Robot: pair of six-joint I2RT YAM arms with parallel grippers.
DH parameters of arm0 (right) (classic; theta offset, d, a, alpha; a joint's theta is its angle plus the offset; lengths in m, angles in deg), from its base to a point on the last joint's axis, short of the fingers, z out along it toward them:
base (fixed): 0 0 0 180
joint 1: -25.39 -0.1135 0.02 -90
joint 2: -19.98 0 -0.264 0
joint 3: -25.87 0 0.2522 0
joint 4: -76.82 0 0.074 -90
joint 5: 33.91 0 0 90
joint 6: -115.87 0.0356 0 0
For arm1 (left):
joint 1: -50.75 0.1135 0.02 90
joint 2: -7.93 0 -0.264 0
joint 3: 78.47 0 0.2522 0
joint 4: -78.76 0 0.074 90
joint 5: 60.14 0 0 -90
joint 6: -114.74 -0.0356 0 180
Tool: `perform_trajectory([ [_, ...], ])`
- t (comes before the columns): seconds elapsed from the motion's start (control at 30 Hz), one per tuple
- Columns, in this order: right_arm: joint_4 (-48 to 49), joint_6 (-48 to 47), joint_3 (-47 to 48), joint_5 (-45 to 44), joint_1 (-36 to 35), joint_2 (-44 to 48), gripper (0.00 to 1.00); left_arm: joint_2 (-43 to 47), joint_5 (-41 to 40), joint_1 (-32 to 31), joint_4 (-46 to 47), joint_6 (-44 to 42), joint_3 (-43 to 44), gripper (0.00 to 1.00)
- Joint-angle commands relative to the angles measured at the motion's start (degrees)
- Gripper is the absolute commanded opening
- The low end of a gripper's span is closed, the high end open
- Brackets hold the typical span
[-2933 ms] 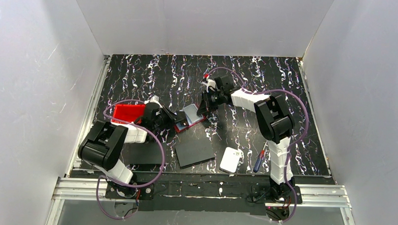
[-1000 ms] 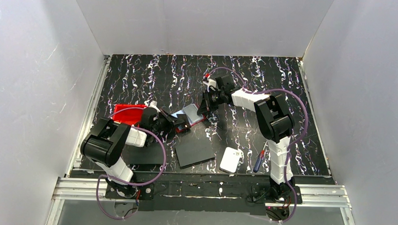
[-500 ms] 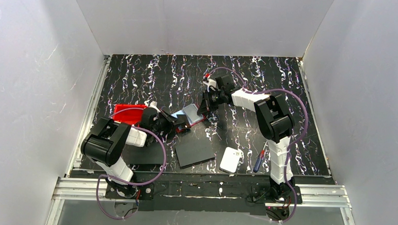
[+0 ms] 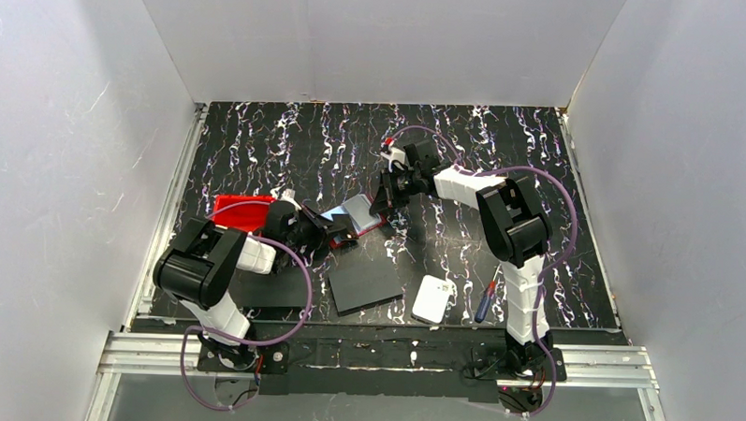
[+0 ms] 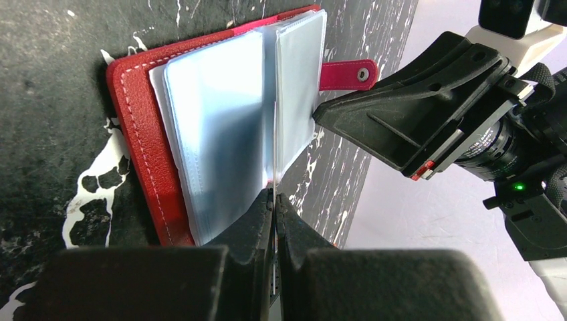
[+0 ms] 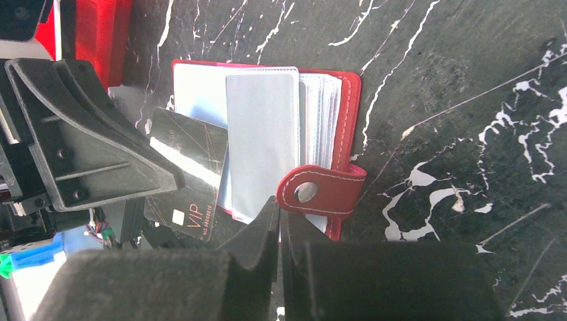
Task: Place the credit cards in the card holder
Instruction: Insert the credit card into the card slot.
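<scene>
The card holder [image 6: 348,114] lies open on the mat, red with clear plastic sleeves and a snap strap [image 6: 319,190]; it also shows in the overhead view [image 4: 355,215]. My left gripper [image 5: 275,197] is shut on a credit card [image 6: 184,177], black with "VIP" printed on it. In the left wrist view the card is only a thin edge [image 5: 275,160], running in between two sleeves. My right gripper [image 6: 279,206] is shut on the free edge of one sleeve [image 6: 261,147], next to the strap. The two grippers face each other across the holder.
A bright red bin [image 4: 236,210] stands just behind the left arm. Two black flat sheets [image 4: 365,283] [image 4: 273,289] lie near the front. A white rounded pad [image 4: 434,299] and a screwdriver [image 4: 485,301] rest by the right arm's base.
Since the earliest frame my left gripper has moved slightly to the front, at the holder, carrying the card. Over the last second nothing has visibly moved.
</scene>
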Motion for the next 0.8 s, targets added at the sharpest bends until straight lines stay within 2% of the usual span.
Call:
perform_trajectory([
  [0.0, -0.4, -1.0, 0.5, -1.2, -0.8, -1.9, 0.09, 2.9, -1.0, 0.3, 0.3, -0.8, -0.3, 0.0],
  [0.77, -0.9, -1.2, 0.7, -1.1, -1.0, -2.0, 0.09, -0.2, -0.3, 0.2, 0.8, -0.6, 0.7, 0.0],
])
